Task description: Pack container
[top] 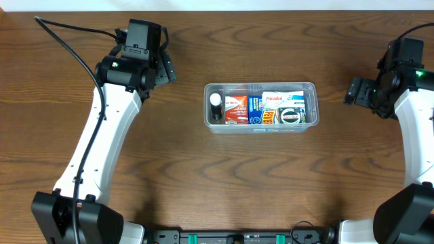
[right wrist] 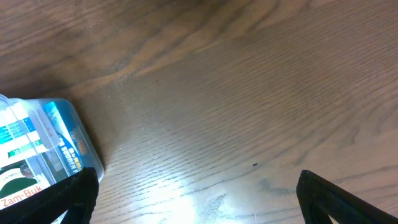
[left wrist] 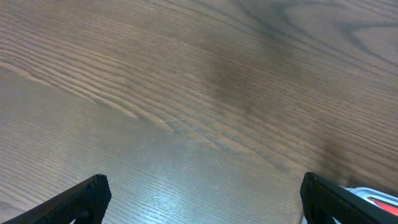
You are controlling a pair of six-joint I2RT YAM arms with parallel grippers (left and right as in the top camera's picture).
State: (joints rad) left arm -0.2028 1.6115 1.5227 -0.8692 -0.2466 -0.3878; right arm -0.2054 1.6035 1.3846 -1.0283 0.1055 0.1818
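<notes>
The clear plastic container [top: 207,102] sits in the middle of the wooden table. Inside it lie a small bottle with a white cap [top: 215,107], a red box [top: 236,108], a blue box [top: 255,109], a white Panadol box [top: 283,99] and a Zam-Buk tin [top: 291,116]. My left gripper [top: 166,69] hangs open to the container's left, over bare wood [left wrist: 202,199]. To the container's right my right gripper [top: 352,90] is open [right wrist: 199,199], with nothing between its fingers. The container's end [right wrist: 43,146] shows at the left of the right wrist view.
A black cable [top: 74,51] runs along the left arm at the back left. A corner of the container [left wrist: 373,195] peeks in at the bottom right of the left wrist view, beside the right finger [left wrist: 339,202].
</notes>
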